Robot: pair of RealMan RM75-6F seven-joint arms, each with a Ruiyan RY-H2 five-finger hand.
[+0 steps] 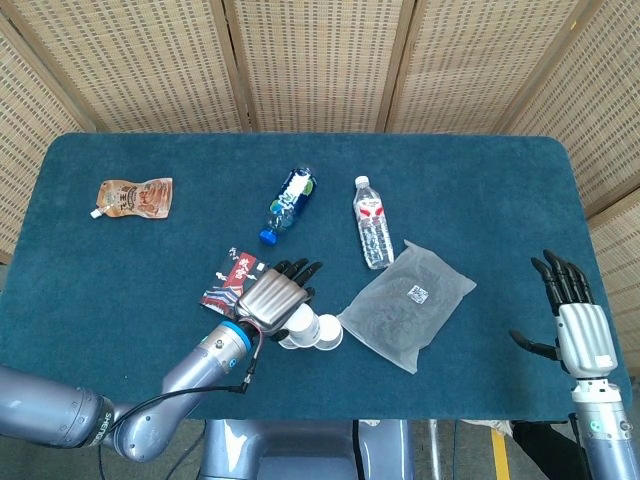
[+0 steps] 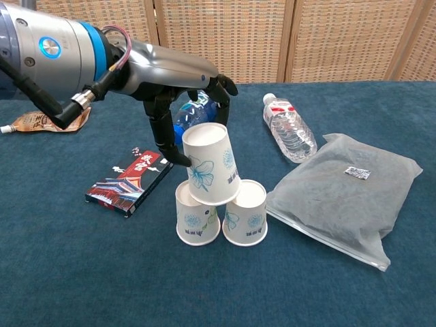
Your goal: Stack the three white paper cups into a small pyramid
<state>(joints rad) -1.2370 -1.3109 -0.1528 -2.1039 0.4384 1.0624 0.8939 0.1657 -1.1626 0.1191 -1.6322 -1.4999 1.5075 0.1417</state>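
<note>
Two white paper cups, the left base cup and the right base cup, stand upside down and touching on the blue desk, forming the bottom row of the pyramid. The left robot hand holds the third cup, also inverted, between thumb and fingers directly above the base pair. This cup is tilted, and its rim overlaps the tops of both base cups; whether it already rests on them cannot be told from either view. The right robot hand hovers far to the right of the base cups, fingers spread and holding nothing.

Judged progress: the base row is done and the top cup is nearly placed. What remains is to level the cup so it bridges both bases, release it, and withdraw without knocking the stack. A red box lies just left of the base cups; a grey bag lies just right of them.
</note>
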